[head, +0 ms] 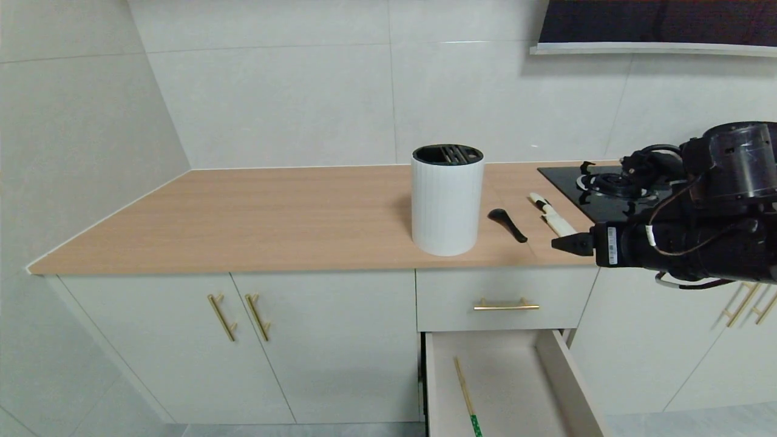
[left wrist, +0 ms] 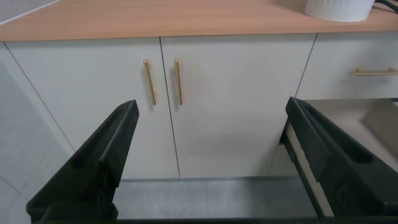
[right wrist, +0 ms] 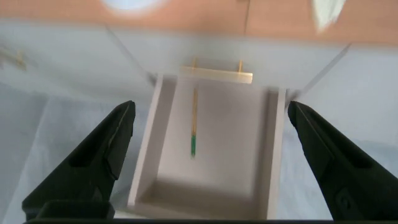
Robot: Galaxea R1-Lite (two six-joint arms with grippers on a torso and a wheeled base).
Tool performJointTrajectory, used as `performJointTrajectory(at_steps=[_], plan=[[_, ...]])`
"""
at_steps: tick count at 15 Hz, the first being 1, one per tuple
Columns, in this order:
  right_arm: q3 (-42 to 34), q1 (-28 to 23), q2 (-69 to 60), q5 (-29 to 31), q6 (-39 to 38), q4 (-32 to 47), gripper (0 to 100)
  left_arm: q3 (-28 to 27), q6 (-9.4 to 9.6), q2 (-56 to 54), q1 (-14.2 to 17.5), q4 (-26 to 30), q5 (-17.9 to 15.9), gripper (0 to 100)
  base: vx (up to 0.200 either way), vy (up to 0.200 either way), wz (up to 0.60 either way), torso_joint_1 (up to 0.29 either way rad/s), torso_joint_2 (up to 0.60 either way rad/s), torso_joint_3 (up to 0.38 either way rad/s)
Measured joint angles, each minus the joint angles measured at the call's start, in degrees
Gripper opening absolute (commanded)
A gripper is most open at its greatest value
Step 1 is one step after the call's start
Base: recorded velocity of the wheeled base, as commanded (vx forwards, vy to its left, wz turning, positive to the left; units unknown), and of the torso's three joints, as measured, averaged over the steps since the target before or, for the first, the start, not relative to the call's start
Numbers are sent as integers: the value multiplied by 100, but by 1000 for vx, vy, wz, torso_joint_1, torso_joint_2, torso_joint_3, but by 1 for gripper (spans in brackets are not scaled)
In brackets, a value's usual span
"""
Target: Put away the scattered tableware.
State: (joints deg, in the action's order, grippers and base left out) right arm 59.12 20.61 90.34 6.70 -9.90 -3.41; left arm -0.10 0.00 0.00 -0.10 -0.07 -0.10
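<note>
While above the drawer (right wrist: 231, 146), right pincer (right wrist: 209, 109) wide apart, empty; left pincer (left wrist: 211, 106) likewise.

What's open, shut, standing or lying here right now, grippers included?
Lower drawer: open, chopsticks inside.
Upper drawer: shut.
Cupboard doors: shut.
White holder: upright on the counter.
Black spoon: lying on the counter.
White-handled utensil: lying on the counter.
Left gripper: open, empty.
Right gripper: open, empty.
</note>
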Motion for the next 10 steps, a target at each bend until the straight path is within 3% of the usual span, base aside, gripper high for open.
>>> performJointTrajectory(at_steps=[4, 10], plan=[[579, -491, 889, -222, 624, -1041, 100, 0, 0, 0, 0, 0, 0, 100, 0, 0, 0, 0, 0, 0], [2163, -901, 2710, -1541, 1168, -1298, 100, -4, 0, 0, 0, 2, 0, 100, 0, 0, 0, 0, 0, 0]])
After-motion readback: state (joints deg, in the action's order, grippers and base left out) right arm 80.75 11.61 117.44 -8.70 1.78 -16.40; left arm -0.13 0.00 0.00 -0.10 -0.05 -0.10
